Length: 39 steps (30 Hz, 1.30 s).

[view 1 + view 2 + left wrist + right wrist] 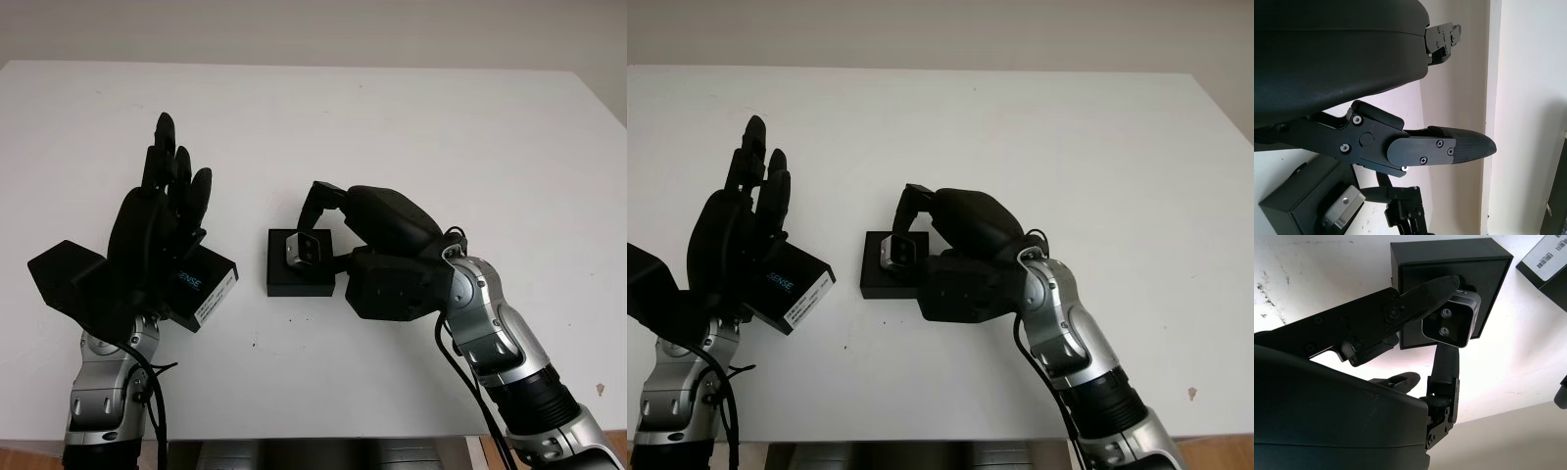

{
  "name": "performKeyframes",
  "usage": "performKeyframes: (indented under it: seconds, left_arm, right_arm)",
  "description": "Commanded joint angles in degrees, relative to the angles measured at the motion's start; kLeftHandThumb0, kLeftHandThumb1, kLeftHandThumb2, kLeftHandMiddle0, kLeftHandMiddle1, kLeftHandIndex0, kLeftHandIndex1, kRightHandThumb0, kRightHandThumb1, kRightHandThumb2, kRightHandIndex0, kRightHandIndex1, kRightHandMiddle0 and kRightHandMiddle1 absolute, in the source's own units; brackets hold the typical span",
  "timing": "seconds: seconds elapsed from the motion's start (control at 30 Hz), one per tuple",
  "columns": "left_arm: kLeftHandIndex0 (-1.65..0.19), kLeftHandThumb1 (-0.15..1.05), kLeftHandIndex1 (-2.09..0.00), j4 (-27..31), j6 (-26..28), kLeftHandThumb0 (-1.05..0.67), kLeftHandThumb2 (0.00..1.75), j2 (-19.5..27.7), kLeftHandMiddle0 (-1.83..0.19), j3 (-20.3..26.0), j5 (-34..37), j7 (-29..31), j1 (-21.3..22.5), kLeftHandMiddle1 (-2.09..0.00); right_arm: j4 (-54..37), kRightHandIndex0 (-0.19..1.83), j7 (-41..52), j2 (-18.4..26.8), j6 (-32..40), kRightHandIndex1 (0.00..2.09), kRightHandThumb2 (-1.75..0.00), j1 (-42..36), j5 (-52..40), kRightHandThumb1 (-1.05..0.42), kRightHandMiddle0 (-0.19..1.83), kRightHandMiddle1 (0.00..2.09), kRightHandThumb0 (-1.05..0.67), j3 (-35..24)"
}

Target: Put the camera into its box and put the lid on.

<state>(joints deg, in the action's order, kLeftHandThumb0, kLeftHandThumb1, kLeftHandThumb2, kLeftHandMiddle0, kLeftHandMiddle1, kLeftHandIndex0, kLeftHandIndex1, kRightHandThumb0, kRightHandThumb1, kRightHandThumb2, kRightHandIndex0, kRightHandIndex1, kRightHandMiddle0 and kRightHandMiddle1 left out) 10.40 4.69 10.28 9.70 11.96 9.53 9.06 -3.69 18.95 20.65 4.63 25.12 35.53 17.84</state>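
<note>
Camera (304,251) sits between the fingers (1422,297) of my right hand (338,230), pinched from two sides, right over the open box (300,272). It is a small silver block with rounded edges and a dark face carrying two round lenses, clearest from my right wrist. Whether its underside already touches the box floor I cannot tell; it hangs over the part of the box nearest my right hand, tilted a little.

The box is a shallow black square tray with a matte finish and straight walls, lying flat on the table (411,127) near the middle. Nothing lies between it and the lid (201,284).

That lid is just to the left of the box, a black square shell with a white barcode label and pale lettering on its side. It lies partly under my left hand (157,225), so part of it is hidden.

The table is plain white and smooth, with a few small dark specks near its front edge.

My right arm comes in from the lower right, silver at the forearm, wrist bent so the black palm faces the box and the fingers arch down onto the camera. My left arm rises from the lower left; that hand is open, raised above the lid with its fingers pointing away from me, holding nothing.
</note>
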Motion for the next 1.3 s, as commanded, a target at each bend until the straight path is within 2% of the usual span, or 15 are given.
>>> performKeyframes:
  seconds: [0.0,0.07,0.13,0.2,0.23,0.3,0.37,0.4,0.57,0.77,0.97,1.1,1.23,1.27]
  left_arm:
    - [0.19,1.05,0.00,1.1,-0.1,-0.75,0.41,0.0,0.19,-0.2,-0.1,0.0,-0.5,0.00]
    - [0.19,1.05,0.00,1.1,-0.1,-0.75,0.41,-0.1,0.19,-0.2,0.0,0.0,-0.6,0.00]
    - [0.19,1.05,0.00,1.2,-0.1,-0.75,0.40,-0.1,0.19,-0.3,-0.1,-0.1,-0.7,0.00]
    - [0.19,1.05,0.00,1.2,0.0,-0.76,0.40,-0.2,0.19,-0.3,0.0,-0.1,-0.7,0.00]
    - [0.19,1.05,0.00,1.2,0.0,-0.76,0.40,-0.2,0.19,-0.3,0.0,-0.1,-0.7,0.00]
    - [0.19,1.05,0.00,1.2,-0.2,-0.76,0.39,-0.2,0.19,-0.4,0.0,0.0,-0.7,0.00]
    - [0.19,1.05,0.00,1.1,-0.4,-0.76,0.40,0.0,0.19,-0.5,-0.2,0.2,-0.8,0.00]
    - [0.19,1.05,0.00,1.0,-0.5,-0.75,0.40,0.0,0.19,-0.5,-0.2,0.3,-0.8,0.00]
    - [0.19,1.05,0.00,1.2,-0.4,-0.75,0.39,-0.2,0.19,-0.7,0.0,0.2,-1.0,0.00]
    - [0.19,1.05,0.00,1.4,-0.4,-0.75,0.41,-0.3,0.19,-1.2,-0.7,-0.1,-1.4,0.00]
    - [0.19,1.05,0.00,1.7,-0.2,-0.75,0.40,-0.8,0.19,-1.4,-0.6,-0.5,-1.5,0.00]
    - [0.19,1.05,0.00,1.7,-0.3,-0.74,0.41,-0.8,0.19,-1.4,-0.4,-0.4,-1.6,0.00]
    - [0.19,1.05,0.00,1.6,-0.4,-0.74,0.41,-0.8,0.19,-1.4,-0.3,-0.4,-1.6,0.00]
    - [0.19,1.05,0.00,1.6,-0.3,-0.75,0.41,-0.9,0.19,-1.4,-0.3,-0.5,-1.6,0.00]
  right_arm:
    - [-0.7,0.46,0.0,1.8,-0.9,0.07,-0.06,-1.1,1.1,-1.00,0.35,1.79,-0.42,0.6]
    - [-0.6,0.46,-0.4,2.1,-2.2,0.07,-0.06,-1.2,1.4,-1.00,0.35,1.78,-0.43,0.7]
    - [-0.7,0.45,-0.8,2.1,-3.2,0.06,-0.05,-1.3,1.7,-1.00,0.36,1.67,-0.46,0.7]
    - [-1.1,0.32,0.6,2.7,-3.3,0.03,-0.05,-1.0,2.5,-1.00,0.18,1.22,-0.56,1.3]
    - [-1.3,0.29,1.6,3.2,-3.3,0.02,-0.05,-0.8,2.8,-1.00,0.17,1.07,-0.58,1.6]
    - [-1.6,0.11,3.5,4.4,-4.1,0.02,-0.06,-0.3,3.6,-1.01,0.10,0.56,-0.67,2.5]
    - [-2.0,-0.05,5.1,5.3,-4.1,0.01,-0.05,0.1,4.9,-1.01,0.04,0.25,-0.72,3.1]
    - [-2.2,-0.08,5.6,5.4,-4.0,0.01,-0.05,0.2,5.3,-1.01,0.03,0.20,-0.73,3.2]
    - [-2.6,-0.15,6.5,6.0,-4.2,0.01,-0.05,0.1,6.0,-1.00,0.00,0.12,-0.72,3.1]
    - [-1.9,-0.12,4.0,5.6,-4.8,0.04,-0.05,-0.5,6.0,-0.99,0.04,0.12,-0.72,2.3]
    - [0.7,0.02,-3.2,3.9,-7.4,0.10,-0.05,-2.1,2.4,-0.97,0.18,0.16,-0.70,-0.5]
    - [4.0,0.21,-8.2,1.3,-10.0,0.19,-0.04,-3.1,-3.3,-0.93,0.29,0.19,-0.65,-3.5]
    - [6.2,0.38,-12.2,-0.8,-12.5,0.27,-0.05,-4.3,-7.5,-0.92,0.41,0.29,-0.64,-5.4]
    - [6.3,0.40,-13.2,-1.3,-13.1,0.29,-0.05,-4.6,-8.1,-0.91,0.39,0.40,-0.64,-5.8]
